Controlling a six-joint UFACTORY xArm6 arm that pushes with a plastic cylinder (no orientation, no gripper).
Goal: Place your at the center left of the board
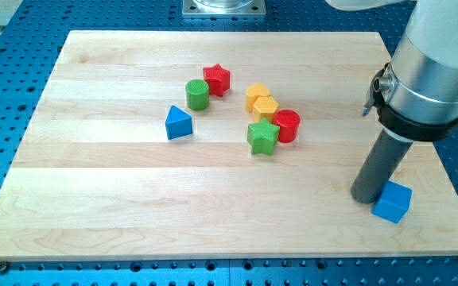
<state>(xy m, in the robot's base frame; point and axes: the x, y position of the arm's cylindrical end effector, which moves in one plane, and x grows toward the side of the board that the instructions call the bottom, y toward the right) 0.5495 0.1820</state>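
Note:
My tip [366, 198] rests on the wooden board [118, 214] near the view's lower right, touching or just left of a blue cube [393, 202]. Far to its upper left lie the other blocks: a blue triangle [178, 123], a green cylinder [197, 94], a red star [217, 79], two yellow blocks [260, 102] close together, a red cylinder [287, 125] and a green star [263, 137]. The centre left of the board lies well away from my tip.
The arm's large grey and white body [432, 71] hangs over the board's right edge. A blue perforated table [6, 95] surrounds the board. A metal base plate [223, 7] sits at the view's top.

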